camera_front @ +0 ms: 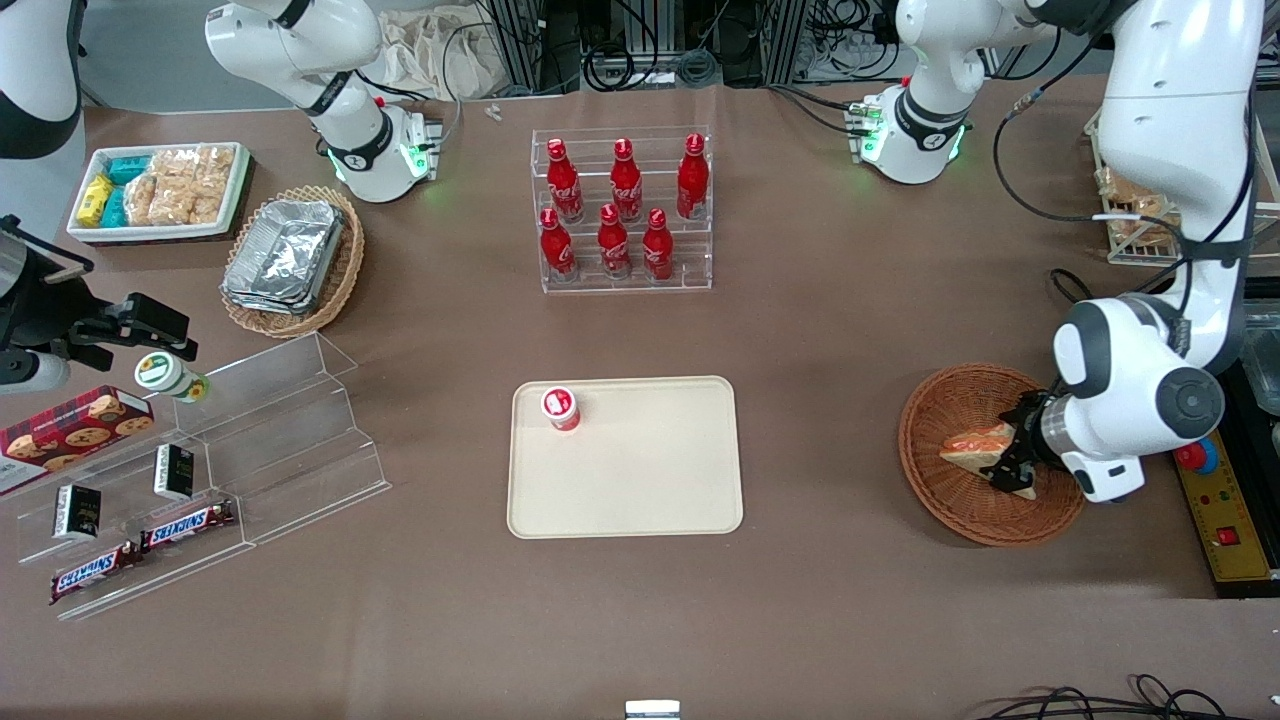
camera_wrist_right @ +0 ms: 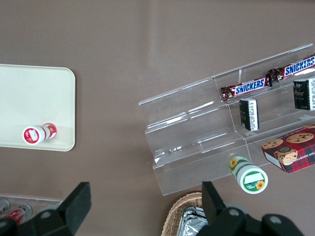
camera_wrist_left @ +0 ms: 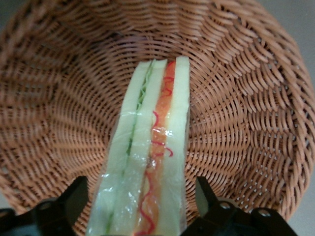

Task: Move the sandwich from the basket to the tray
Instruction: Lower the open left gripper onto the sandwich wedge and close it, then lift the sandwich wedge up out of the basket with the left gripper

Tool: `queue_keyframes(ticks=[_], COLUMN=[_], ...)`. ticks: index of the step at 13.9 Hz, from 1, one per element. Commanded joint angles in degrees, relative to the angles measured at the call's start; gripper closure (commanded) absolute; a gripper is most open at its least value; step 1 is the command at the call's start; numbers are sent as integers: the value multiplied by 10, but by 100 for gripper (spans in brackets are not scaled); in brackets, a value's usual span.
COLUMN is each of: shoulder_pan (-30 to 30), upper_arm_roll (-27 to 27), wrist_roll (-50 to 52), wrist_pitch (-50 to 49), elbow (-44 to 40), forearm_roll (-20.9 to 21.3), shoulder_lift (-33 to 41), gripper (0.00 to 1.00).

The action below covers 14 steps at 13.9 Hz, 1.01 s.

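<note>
The sandwich (camera_front: 980, 443), a pale bread wedge with orange-red and green filling in clear wrap, lies in the round reddish-brown wicker basket (camera_front: 930, 400) toward the working arm's end of the table. My gripper (camera_front: 1010, 465) is down inside the basket, open, with one finger on each side of the sandwich (camera_wrist_left: 152, 147) and a small gap showing at both sides. The wrist view shows the basket weave (camera_wrist_left: 246, 123) all around. The cream tray (camera_front: 640, 480) lies flat in the middle of the table, with a small red-and-white bottle (camera_front: 561, 408) standing on a corner of it.
A clear rack of red bottles (camera_front: 622, 215) stands farther from the front camera than the tray. A stepped acrylic shelf (camera_front: 250, 440) with snacks, an oval basket of foil trays (camera_front: 295, 260) and a white snack box (camera_front: 160, 190) sit toward the parked arm's end. A control box (camera_front: 1225, 510) lies beside the round basket.
</note>
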<state>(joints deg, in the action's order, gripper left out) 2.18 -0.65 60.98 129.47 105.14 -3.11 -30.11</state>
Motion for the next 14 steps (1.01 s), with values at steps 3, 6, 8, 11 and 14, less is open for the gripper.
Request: queue_keyframes(ticks=[3, 6, 8, 11, 14], shoulder_pan=[2, 0, -1, -4, -5], upper_arm_roll=[-3, -3, -3, -16, -87], wrist_roll=[73, 43, -7, -137, -241], wrist_pitch=[20, -45, -111, -269, -337], elbow=[-16, -21, -36, -113, -164], forearm_roll=[-22, -20, -20, -22, -1], shoulder_lift=[12, 70, 120, 146, 143], gripper=[100, 100, 100, 100, 100])
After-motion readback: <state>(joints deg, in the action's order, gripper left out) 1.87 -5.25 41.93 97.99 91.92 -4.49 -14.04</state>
